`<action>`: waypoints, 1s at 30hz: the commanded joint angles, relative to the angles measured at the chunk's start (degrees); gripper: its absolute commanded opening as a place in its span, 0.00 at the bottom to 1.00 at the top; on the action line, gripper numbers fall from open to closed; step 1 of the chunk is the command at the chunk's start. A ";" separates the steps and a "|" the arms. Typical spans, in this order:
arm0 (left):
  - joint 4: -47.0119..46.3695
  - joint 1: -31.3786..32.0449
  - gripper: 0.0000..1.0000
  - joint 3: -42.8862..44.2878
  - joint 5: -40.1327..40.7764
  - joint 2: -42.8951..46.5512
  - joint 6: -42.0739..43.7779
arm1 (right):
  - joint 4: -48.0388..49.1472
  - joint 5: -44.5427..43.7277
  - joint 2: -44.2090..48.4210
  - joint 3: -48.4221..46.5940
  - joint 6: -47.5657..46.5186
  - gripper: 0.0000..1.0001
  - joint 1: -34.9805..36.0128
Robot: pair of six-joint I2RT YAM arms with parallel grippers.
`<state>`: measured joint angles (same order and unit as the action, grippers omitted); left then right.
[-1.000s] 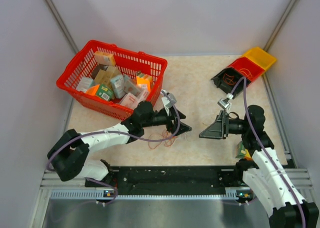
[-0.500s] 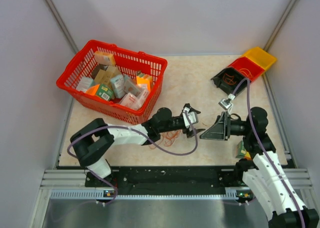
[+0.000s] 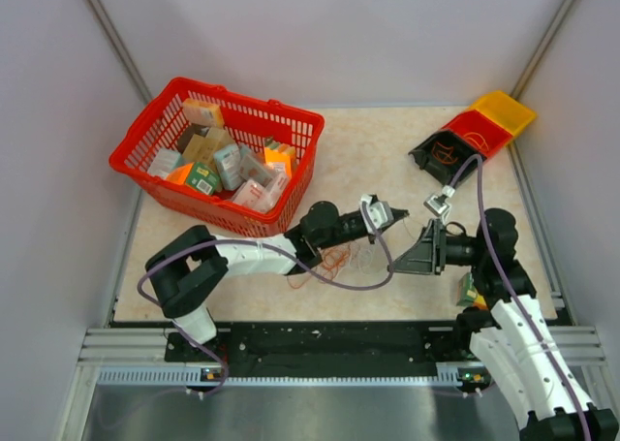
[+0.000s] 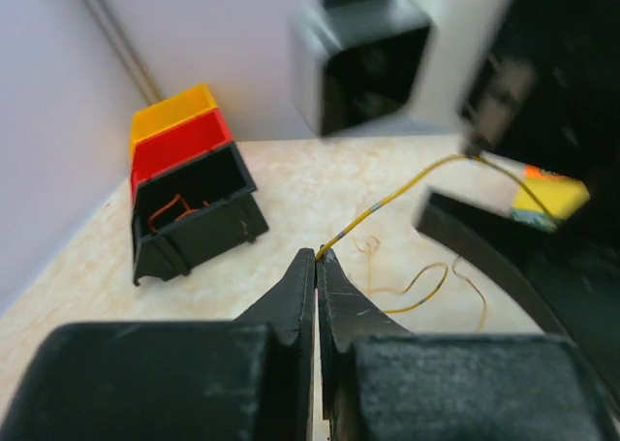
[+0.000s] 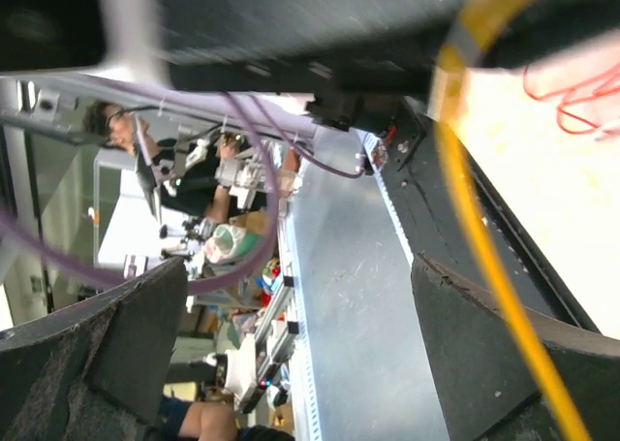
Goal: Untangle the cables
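Left gripper (image 4: 318, 256) clenched on one yellow strand (image 4: 387, 201), holds it slack above the cables (image 3: 334, 260) heaped on the table (image 3: 378, 150) under its wrist, probably offering it to the right gripper (image 5: 300, 267), which gapes around it unpinched.

The top camera hangs above and behind the arm bases and looks steeply down. It is far enough off to take in the whole table (image 3: 387, 160), the basket (image 3: 218, 155) and the bins (image 3: 475, 136). The left wrist camera sits just behind the left gripper (image 4: 317, 257), low over the table, facing the far right corner. With the top view it shares the bins and the right gripper (image 3: 409, 249), which looms blurred close ahead. The right wrist camera, rolled sideways, faces back over the near rail (image 5: 363, 296) into the room beyond. Both wrist views share the wire (image 4: 387, 201).
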<state>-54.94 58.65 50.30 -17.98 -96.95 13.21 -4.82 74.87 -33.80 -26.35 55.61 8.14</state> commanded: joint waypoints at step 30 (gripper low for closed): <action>47.99 -11.72 0.00 35.48 -6.54 -18.72 -40.19 | -20.35 -64.68 -7.34 -1.97 -18.52 0.98 8.21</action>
<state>-5.76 46.87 82.59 -20.36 -116.16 -22.72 -36.64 11.73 -42.85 -31.57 39.99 16.69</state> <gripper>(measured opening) 0.010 0.987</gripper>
